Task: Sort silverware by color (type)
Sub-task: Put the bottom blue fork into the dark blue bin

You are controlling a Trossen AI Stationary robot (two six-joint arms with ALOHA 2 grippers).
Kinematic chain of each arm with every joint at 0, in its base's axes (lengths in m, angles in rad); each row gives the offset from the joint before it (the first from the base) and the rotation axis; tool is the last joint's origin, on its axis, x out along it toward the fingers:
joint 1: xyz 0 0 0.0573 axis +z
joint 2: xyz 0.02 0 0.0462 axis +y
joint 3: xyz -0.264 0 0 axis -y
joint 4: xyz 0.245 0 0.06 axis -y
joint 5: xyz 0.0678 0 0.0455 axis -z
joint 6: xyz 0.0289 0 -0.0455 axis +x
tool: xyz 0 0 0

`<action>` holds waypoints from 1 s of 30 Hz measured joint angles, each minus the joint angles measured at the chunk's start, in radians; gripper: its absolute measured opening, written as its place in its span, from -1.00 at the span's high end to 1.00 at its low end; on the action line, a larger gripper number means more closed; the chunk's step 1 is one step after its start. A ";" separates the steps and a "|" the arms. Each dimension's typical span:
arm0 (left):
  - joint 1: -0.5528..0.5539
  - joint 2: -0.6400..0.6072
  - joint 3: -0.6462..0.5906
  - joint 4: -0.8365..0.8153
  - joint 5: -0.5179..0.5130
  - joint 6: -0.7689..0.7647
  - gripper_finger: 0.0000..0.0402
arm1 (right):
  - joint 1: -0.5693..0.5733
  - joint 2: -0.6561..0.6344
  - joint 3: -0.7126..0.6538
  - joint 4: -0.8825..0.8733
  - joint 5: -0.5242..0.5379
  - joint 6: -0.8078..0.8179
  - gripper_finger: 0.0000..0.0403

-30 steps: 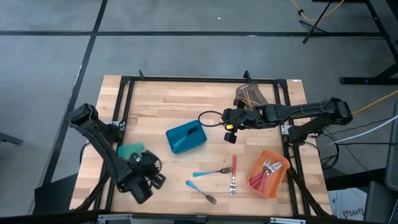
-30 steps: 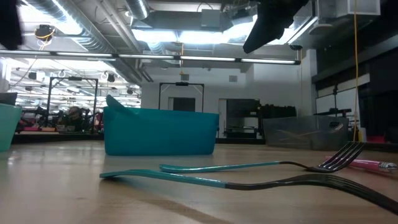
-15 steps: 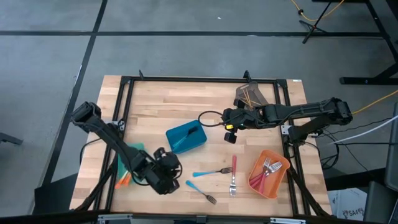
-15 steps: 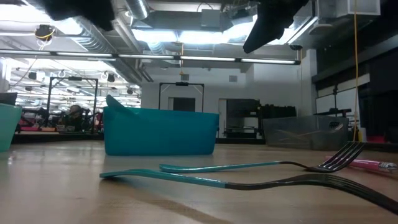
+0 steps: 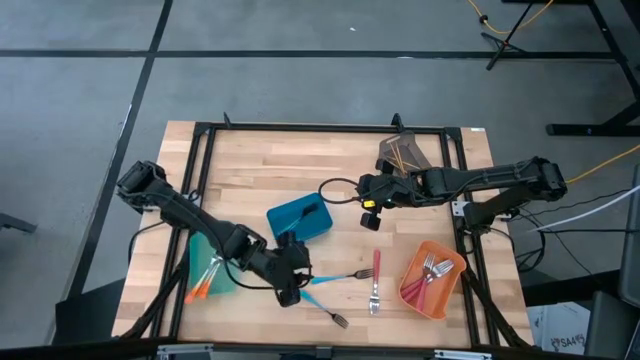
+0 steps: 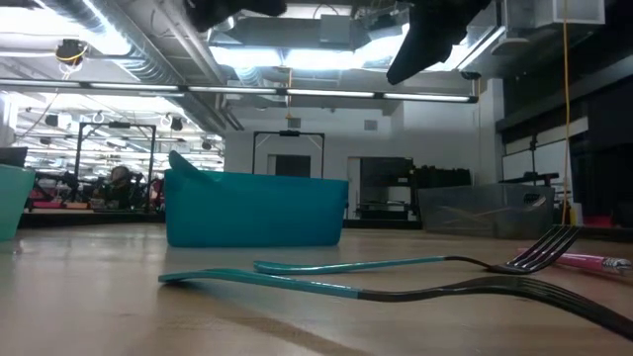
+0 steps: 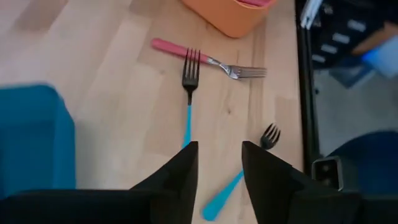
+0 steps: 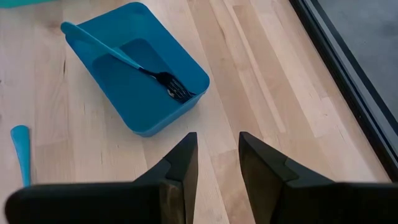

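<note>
The wooden table (image 5: 250,170) carries a blue bin (image 5: 300,222) at its middle with one blue-handled fork (image 8: 124,61) lying inside, an orange bin (image 5: 432,280) near the right front holding several forks, and a teal bin (image 5: 208,265) at the left front with orange-handled pieces. The left gripper (image 7: 217,168) hovers empty, jaws parted, above two loose blue-handled forks (image 7: 189,93) on the table; a pink-handled fork (image 7: 205,57) lies just beyond. The right gripper (image 8: 214,158) hangs past the blue bin, jaws parted, holding nothing
</note>
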 joint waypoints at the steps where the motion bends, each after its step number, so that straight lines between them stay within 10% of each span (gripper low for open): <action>1: 0.005 0.000 0.000 0.000 0.009 0.045 0.39 | 0.000 0.000 0.000 0.000 0.000 0.000 0.48; 30: -0.047 0.365 0.000 0.203 0.161 0.585 0.44 | 0.000 0.000 0.000 -0.007 -0.079 0.000 0.48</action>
